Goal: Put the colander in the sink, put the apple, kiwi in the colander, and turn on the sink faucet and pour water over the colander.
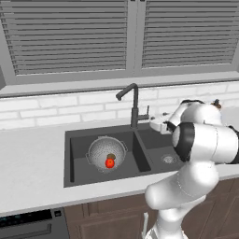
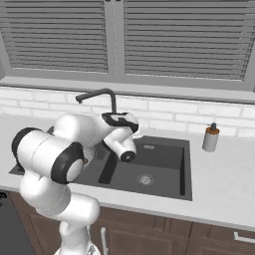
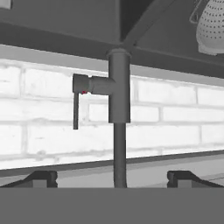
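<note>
The gripper point(image 3: 112, 178), fingers spread wide and empty, faces the faucet point(image 3: 118, 87); its lever point(image 3: 76, 109) lies just ahead, off to one side.

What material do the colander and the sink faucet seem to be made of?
The colander looks like silver-grey metal mesh: its bowl is finely dotted, with a thin rim. The sink faucet seems to be dark grey metal with a matte finish, showing no bright reflections; coated plastic cannot be excluded.

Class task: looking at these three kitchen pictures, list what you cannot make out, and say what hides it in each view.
- Kiwi: left base view, a small dark speck behind the apple in the colander.
- Left sink basin: right base view, hidden behind the arm.
- Faucet spout: hand view, cut off by the edge.
- Colander: hand view, cut off at the corner.
</note>
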You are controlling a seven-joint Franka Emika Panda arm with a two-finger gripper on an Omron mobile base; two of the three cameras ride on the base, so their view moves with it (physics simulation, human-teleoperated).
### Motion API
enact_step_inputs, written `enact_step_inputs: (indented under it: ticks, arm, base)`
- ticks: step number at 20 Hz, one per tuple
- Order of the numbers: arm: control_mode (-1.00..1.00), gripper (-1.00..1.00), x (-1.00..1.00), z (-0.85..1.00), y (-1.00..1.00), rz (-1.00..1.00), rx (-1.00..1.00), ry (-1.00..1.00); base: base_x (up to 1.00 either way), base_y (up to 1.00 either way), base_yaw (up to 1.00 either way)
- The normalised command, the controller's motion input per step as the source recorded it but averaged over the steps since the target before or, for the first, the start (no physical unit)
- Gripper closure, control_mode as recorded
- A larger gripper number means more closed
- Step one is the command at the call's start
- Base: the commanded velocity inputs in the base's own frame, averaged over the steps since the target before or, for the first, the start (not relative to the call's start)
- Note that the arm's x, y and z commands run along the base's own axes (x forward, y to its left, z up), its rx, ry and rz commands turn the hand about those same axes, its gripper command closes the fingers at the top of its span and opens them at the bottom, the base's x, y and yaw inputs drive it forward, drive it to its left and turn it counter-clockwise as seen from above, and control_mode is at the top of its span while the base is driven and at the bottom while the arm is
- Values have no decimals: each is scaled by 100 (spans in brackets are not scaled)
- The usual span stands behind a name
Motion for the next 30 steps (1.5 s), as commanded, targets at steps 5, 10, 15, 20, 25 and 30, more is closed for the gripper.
enact_step_inputs:
  ticks: [5, 10, 15, 20, 25, 30]
  arm:
    - [-100, -100, 48, 0, -6, -21, 11, 8]
    - [-100, -100, 45, -4, -15, -15, 12, 8]
    - [-100, -100, 34, -26, -39, -5, 10, 5]
    - [-100, -100, 27, -28, -27, 0, 8, 1]
    - [-100, -100, 19, -26, -2, 0, 5, 0]
    - [-100, -100, 17, -12, 3, 0, 5, 0]
  base:
    - [0, 0, 0]
    - [0, 0, 0]
    - [0, 0, 0]
    - [0, 0, 0]
    - [0, 0, 0]
    - [0, 0, 0]
